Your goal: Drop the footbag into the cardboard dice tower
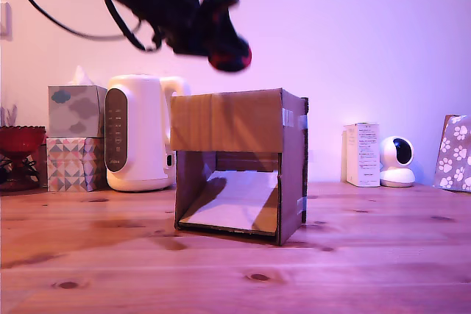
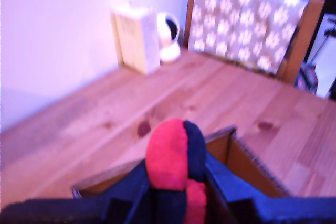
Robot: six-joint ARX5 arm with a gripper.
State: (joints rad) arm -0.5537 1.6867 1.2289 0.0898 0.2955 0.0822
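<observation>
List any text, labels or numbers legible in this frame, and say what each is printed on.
None can be read.
White box: printed lines, too small to read.
Kettle: panel markings, too small to read.
Tissue boxes: patterns only, no text visible.
Cardboard dice tower, footbag: no text visible.

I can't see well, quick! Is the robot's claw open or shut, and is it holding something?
Claw: shut on the footbag, held in the air above the cardboard dice tower.
</observation>
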